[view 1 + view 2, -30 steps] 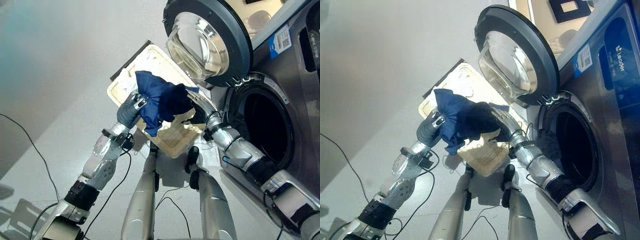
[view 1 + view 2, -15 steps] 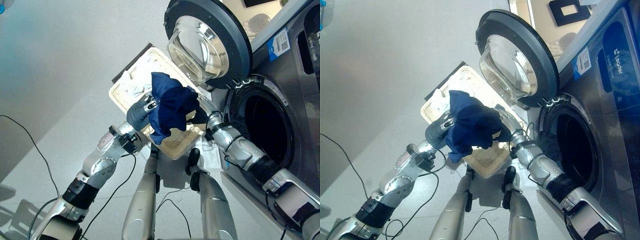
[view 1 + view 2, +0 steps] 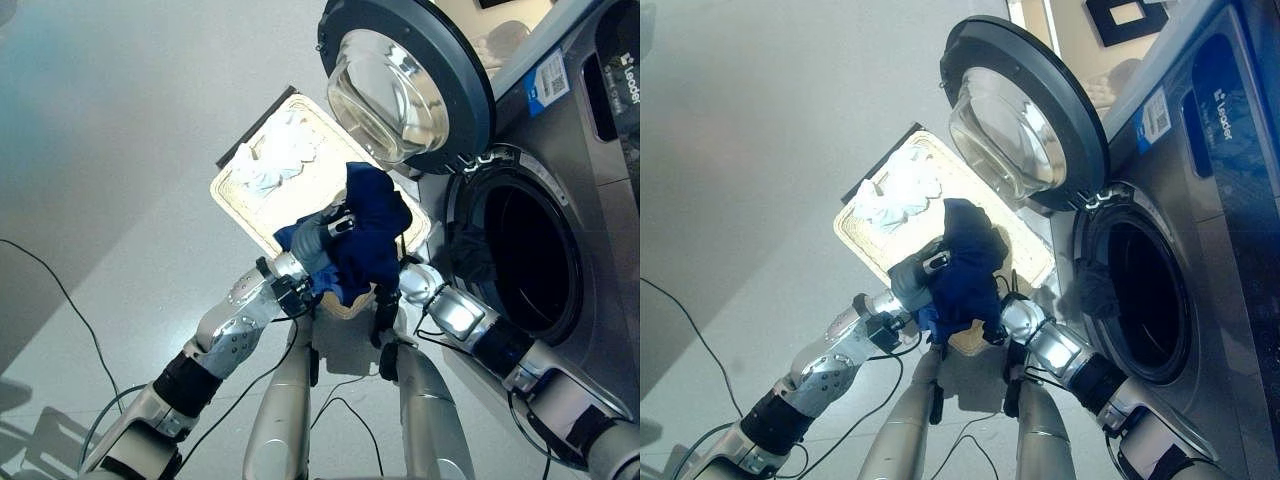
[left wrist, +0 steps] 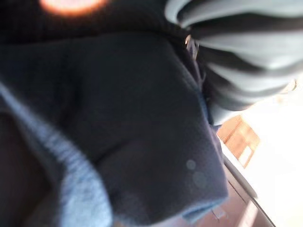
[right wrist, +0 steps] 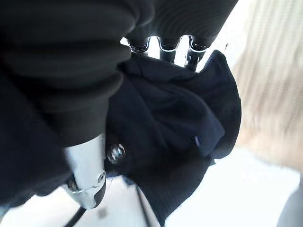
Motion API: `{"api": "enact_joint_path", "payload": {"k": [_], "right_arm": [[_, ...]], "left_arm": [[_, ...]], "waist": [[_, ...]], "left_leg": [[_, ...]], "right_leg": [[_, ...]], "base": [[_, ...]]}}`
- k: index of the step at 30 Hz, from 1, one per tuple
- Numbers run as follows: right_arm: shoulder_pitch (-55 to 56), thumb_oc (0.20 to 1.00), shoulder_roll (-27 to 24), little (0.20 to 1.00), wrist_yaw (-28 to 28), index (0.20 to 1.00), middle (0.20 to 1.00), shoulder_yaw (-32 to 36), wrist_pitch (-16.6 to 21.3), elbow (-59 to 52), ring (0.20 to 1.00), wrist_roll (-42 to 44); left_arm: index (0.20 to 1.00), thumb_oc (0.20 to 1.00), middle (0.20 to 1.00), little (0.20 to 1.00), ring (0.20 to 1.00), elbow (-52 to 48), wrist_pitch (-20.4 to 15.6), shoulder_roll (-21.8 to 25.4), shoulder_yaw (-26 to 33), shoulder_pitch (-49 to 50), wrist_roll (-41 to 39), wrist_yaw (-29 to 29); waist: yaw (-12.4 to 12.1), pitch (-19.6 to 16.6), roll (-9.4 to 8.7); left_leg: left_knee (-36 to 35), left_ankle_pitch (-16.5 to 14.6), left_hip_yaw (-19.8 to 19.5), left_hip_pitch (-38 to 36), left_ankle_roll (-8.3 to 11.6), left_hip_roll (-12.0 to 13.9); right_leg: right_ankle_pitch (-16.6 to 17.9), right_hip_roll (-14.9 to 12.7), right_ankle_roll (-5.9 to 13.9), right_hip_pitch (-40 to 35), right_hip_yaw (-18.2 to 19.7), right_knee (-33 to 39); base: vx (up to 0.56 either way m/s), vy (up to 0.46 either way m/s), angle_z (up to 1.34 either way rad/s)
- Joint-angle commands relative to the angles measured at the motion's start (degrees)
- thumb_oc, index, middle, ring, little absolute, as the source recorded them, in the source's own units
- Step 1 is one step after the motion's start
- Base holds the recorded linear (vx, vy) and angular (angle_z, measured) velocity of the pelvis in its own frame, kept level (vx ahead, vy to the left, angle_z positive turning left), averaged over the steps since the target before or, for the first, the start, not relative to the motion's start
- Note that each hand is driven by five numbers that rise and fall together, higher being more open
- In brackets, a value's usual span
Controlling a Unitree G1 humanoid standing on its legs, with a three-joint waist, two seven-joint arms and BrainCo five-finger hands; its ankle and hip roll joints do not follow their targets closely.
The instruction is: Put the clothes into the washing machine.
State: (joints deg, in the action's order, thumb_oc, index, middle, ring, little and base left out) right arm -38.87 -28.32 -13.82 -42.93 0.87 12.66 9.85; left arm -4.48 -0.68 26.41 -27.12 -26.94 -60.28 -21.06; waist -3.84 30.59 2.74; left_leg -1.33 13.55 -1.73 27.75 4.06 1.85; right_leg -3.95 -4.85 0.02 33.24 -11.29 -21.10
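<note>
Fingers: left hand (image 3: 318, 235) curled into the dark blue garment (image 3: 368, 232), right hand open against it | garment lifted off basket (image 3: 250, 190), nearer the washer opening (image 3: 530, 255) | white clothes (image 3: 272, 160) uncovered, remaining.

There was one washing machine (image 3: 575, 200), one basket (image 3: 245, 195) and one navy garment (image 3: 368, 230). White laundry (image 3: 275, 160) at the basket's 10 o'clock end looked like one bundle, perhaps more. Two hands were counted: left hand (image 3: 312, 238) and right hand (image 5: 161, 28).
</note>
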Motion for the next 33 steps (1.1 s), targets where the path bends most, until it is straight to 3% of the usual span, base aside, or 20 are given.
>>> {"api": "enact_joint_path", "payload": {"k": [1, 2, 4, 5, 8, 13, 15, 16, 17, 18, 21, 24, 27, 33], "right_arm": [[-1.0, 1.000, 1.5, 1.000, -6.6, 1.000, 1.000, -2.1, 0.9, -6.5, 1.000, 9.1], [-0.5, 0.931, 1.5, 0.931, -8.0, 0.931, 0.931, -2.1, 0.8, -6.5, 0.931, 12.2], [0.4, 0.325, 1.8, 0.325, -9.1, 0.325, 0.325, -1.8, 0.8, -6.4, 0.325, 15.0], [1.0, 0.200, 2.1, 0.200, -9.1, 0.200, 0.200, -1.6, 0.8, -6.1, 0.200, 17.4], [2.8, 0.200, 2.9, 0.200, -9.2, 0.200, 0.200, -0.4, 0.5, -5.4, 0.200, 21.8], [6.5, 0.200, 3.0, 0.200, -6.2, 0.200, 0.200, 2.3, 2.7, -3.0, 0.200, 23.1], [7.3, 0.200, 2.7, 0.200, -5.5, 0.200, 0.200, 3.0, 3.1, -2.6, 0.200, 23.5], [7.9, 0.200, 2.5, 0.200, -5.1, 0.200, 0.200, 3.6, 3.4, -2.2, 0.200, 23.8], [8.6, 0.200, 2.5, 0.200, -4.5, 0.200, 0.200, 4.4, 3.8, -1.6, 0.200, 24.6], [9.3, 0.200, 2.3, 0.200, -3.5, 0.200, 0.200, 5.7, 3.7, -0.5, 0.200, 27.3], [10.3, 0.200, 2.3, 0.200, -3.5, 0.200, 0.200, 7.2, 4.5, 0.9, 0.200, 28.9], [11.1, 0.200, 2.3, 0.200, -3.0, 0.200, 0.200, 8.5, 4.2, 1.9, 0.200, 33.0], [12.1, 0.200, 3.1, 0.200, -3.9, 0.200, 0.200, 10.0, 2.4, 3.1, 0.200, 39.8], [13.3, 0.200, 5.4, 0.200, -3.7, 0.200, 0.200, 11.1, 0.3, 4.5, 0.200, 49.2]], "left_arm": [[0.200, 0.200, 0.200, 0.200, 0.200, -0.2, -4.4, -1.0, -1.3, -3.4, 1.8, 0.9], [0.200, 0.200, 0.200, 0.200, 0.200, 0.6, -5.1, -0.8, -1.7, -3.5, 1.9, 1.9], [0.200, 0.200, 0.200, 0.200, 0.200, 1.3, -5.8, -0.6, -1.8, -3.4, 2.4, 3.6], [0.200, 0.200, 0.200, 0.200, 0.200, 2.0, -6.4, -0.5, -2.0, -3.3, 3.4, 5.4], [0.200, 0.200, 0.200, 0.200, 0.200, 4.6, -8.5, -0.2, -1.6, -2.6, 8.5, 11.1], [0.200, 0.200, 0.200, 0.200, 0.200, 10.1, -10.8, 1.5, 0.6, -1.1, 21.8, 25.6], [0.200, 0.200, 0.200, 0.200, 0.200, 11.1, -10.8, 2.1, 1.3, -0.5, 24.6, 28.0], [0.319, 0.319, 0.319, 0.319, 0.319, 11.8, -10.5, 2.4, 1.8, 0.1, 27.9, 30.1], [0.564, 0.564, 0.564, 0.564, 0.564, 12.8, -10.2, 3.0, 2.3, 0.5, 30.7, 32.3], [1.000, 1.000, 1.000, 1.000, 1.000, 14.1, -9.1, 3.5, 3.3, 1.3, 33.2, 33.6], [1.000, 1.000, 1.000, 1.000, 1.000, 15.0, -8.5, 4.5, 4.0, 2.1, 35.5, 34.6], [1.000, 1.000, 1.000, 1.000, 1.000, 15.8, -6.2, 5.4, 3.8, 2.5, 35.9, 32.0], [1.000, 1.000, 1.000, 1.000, 1.000, 17.0, -1.6, 5.9, 2.4, 2.4, 38.1, 31.9], [1.000, 1.000, 1.000, 1.000, 1.000, 19.6, 0.6, 6.5, -0.5, 1.1, 40.9, 33.6]], "waist": [[1.2, -0.8, -1.75], [1.2, -0.8, -1.76], [1.3, -0.8, -1.86], [1.4, -0.8, -1.95], [1.5, -0.8, -2.11], [1.8, -0.8, -1.93], [1.8, -0.8, -1.82], [1.9, -0.8, -1.75], [1.9, -0.8, -1.63], [1.8, -0.8, -1.41], [1.9, -0.8, -1.19], [2.0, -0.8, -1.00], [2.3, -0.8, -0.74], [3.2, -0.8, -0.63]], "left_leg": [[2.0, -6.8, 5.4, -2.3, -2.16, -5.2], [1.9, -6.6, 5.6, -2.1, -2.03, -5.1], [1.9, -6.5, 5.8, -1.9, -1.93, -4.9], [1.9, -6.5, 6.0, -2.0, -1.81, -4.9], [2.2, -6.4, 6.2, -1.4, -1.56, -4.7], [2.0, -5.9, 6.1, -0.8, -1.22, -4.7], [2.1, -5.8, 6.1, -0.5, -1.18, -4.7], [2.1, -5.8, 6.2, -0.4, -1.11, -4.6], [2.2, -5.7, 6.3, -0.3, -1.03, -4.6], [2.2, -5.6, 6.3, -0.1, -0.95, -4.6], [2.1, -5.5, 6.7, 0.0, -0.85, -4.5], [2.2, -5.6, 7.0, 0.2, -0.77, -4.4], [2.5, -5.6, 7.2, 0.5, -0.82, -4.5], [2.5, -5.3, 7.5, 1.2, -0.96, -4.5]], "right_leg": [[9.1, 1.1, 5.03, -5.5, -1.1, 14.4], [9.1, 1.1, 5.02, -5.4, -1.3, 14.4], [9.1, 1.1, 4.99, -5.2, -1.6, 14.5], [9.1, 1.1, 4.98, -5.4, -1.8, 14.6], [9.2, 1.1, 4.99, -5.0, -2.2, 14.6], [9.4, 1.3, 4.99, -4.4, -2.4, 14.9], [9.4, 1.2, 4.97, -4.3, -2.5, 14.9], [9.4, 1.2, 4.97, -4.2, -2.6, 15.0], [9.4, 1.1, 4.96, -4.2, -2.8, 15.0], [9.5, 1.0, 5.01, -4.0, -3.0, 15.1], [9.6, 0.9, 5.04, -3.8, -3.2, 15.3], [9.9, 0.8, 5.08, -3.6, -3.2, 15.5], [10.2, 0.8, 5.13, -3.1, -2.9, 15.7], [10.8, 1.3, 5.14, -2.2, -1.6, 16.0]], "base": [[-0.01, -0.003, -0.08], [0.00, -0.003, -0.06], [0.00, -0.015, -0.07], [0.00, -0.026, -0.10], [0.00, -0.042, -0.09], [0.00, -0.031, -0.06], [0.00, 0.000, 0.00], [0.00, 0.000, 0.00], [0.00, 0.000, 0.00], [0.00, 0.000, 0.00], [0.01, -0.009, -0.06], [0.02, 0.001, -0.06], [0.00, 0.004, -0.02], [0.01, 0.010, -0.08]]}}
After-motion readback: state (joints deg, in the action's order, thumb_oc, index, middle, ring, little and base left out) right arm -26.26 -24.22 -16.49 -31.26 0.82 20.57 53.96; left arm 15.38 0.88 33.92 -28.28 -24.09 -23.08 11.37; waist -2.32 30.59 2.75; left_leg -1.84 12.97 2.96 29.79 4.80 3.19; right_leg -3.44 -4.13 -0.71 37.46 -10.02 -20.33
